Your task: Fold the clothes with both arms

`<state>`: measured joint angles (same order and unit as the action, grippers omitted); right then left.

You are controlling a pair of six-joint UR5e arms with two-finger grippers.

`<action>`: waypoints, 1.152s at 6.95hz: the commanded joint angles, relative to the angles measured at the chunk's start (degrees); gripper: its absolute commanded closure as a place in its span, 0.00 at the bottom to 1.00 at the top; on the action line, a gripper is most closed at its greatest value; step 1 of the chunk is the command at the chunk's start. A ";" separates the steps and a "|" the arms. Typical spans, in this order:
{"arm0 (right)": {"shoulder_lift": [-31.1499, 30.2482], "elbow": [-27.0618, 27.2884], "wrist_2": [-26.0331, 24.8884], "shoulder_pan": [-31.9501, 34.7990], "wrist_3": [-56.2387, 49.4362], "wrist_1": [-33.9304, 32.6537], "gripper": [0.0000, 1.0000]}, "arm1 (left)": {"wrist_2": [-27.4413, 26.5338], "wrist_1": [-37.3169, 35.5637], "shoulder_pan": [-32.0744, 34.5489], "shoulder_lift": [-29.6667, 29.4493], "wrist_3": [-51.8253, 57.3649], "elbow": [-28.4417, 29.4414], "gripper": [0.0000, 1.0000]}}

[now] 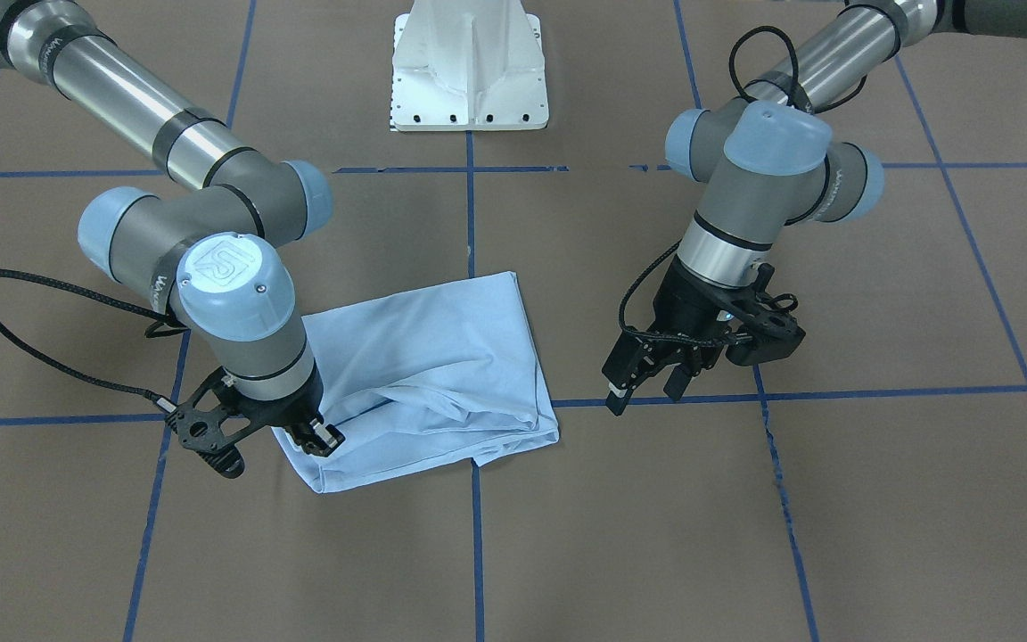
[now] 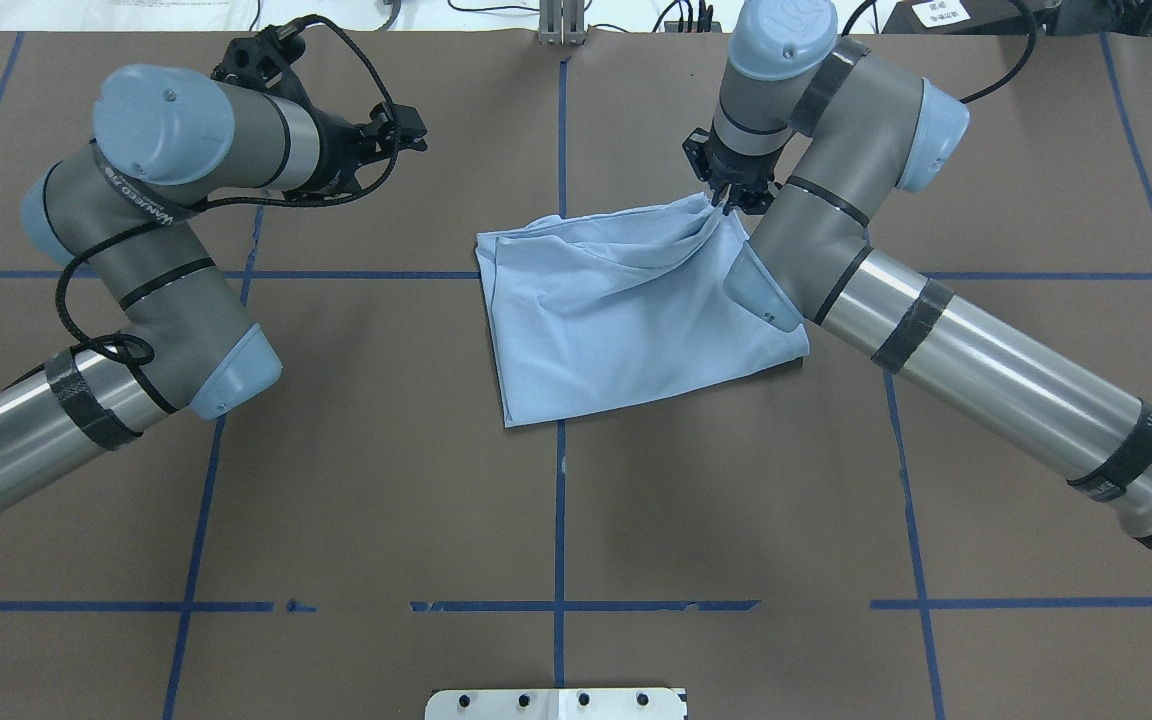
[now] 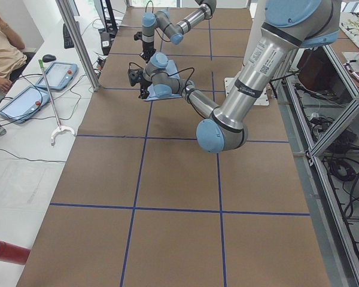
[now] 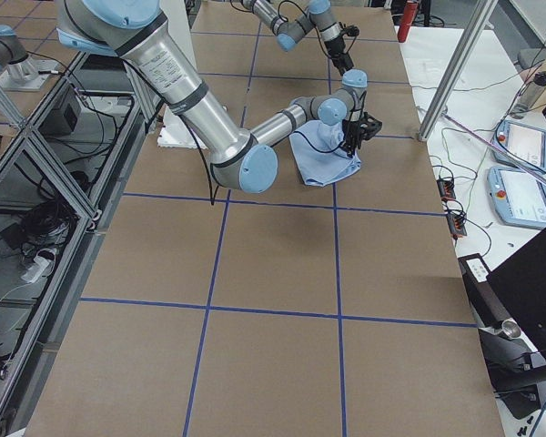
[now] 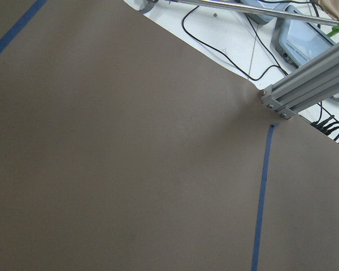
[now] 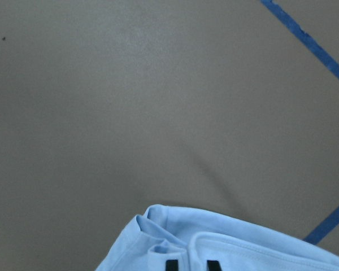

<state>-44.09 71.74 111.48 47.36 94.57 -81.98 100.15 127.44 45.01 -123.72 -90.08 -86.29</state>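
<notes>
The light blue T-shirt (image 1: 442, 357) lies folded into a rough rectangle at the table's middle (image 2: 626, 310); its print, collar and label are hidden. My right gripper (image 1: 326, 437) is shut on the shirt's far right corner and lifts it slightly, so the cloth tents up to the gripper (image 2: 729, 198). The right wrist view shows the bunched shirt edge (image 6: 226, 248) between the black fingertips (image 6: 169, 264). My left gripper (image 1: 647, 390) is open and empty, hovering over bare table well away from the shirt (image 2: 406, 135). The left wrist view shows mostly table.
The brown paper table (image 2: 556, 520) is gridded with blue tape lines (image 2: 559, 500). The white pedestal base (image 1: 469, 71) stands at the robot's side. An aluminium frame post (image 5: 308, 82) and cables run along the far edge. Operators' tablets (image 4: 519, 146) lie beyond it.
</notes>
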 commanded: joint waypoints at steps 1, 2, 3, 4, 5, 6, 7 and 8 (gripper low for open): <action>0.14 0.50 3.71 2.46 -2.02 -0.64 0.07 | 0.05 0.00 -0.01 0.06 0.00 -0.10 0.00; 0.32 2.42 4.36 1.51 -1.24 -0.46 0.06 | 0.05 0.00 -0.01 0.06 -1.48 -0.37 0.00; -0.64 6.10 3.84 -1.54 2.17 -0.46 0.99 | 0.14 0.00 -0.01 0.06 -1.93 -0.46 0.00; -1.69 8.22 1.23 -5.75 2.29 -0.37 1.00 | 0.14 0.00 -0.01 0.06 -1.94 -0.63 0.00; -1.53 8.16 -3.41 -10.23 2.03 -0.29 1.00 | 0.14 0.00 -0.01 0.14 -1.94 -0.89 0.00; -1.35 7.37 -5.81 -12.80 1.76 -0.11 1.00 | 0.14 0.00 -0.01 0.15 -1.94 -0.98 0.00; -1.44 6.15 -6.18 -12.82 0.02 -0.02 1.00 | 0.22 -0.09 -0.18 0.67 -2.02 -1.59 0.00; -1.09 4.13 -7.31 -12.39 -3.22 0.06 1.00 | 0.22 0.00 -0.19 1.37 -1.94 -2.21 0.00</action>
<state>-45.43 77.87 105.57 35.08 94.43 -82.03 100.34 127.40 44.88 -123.03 -92.06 -87.84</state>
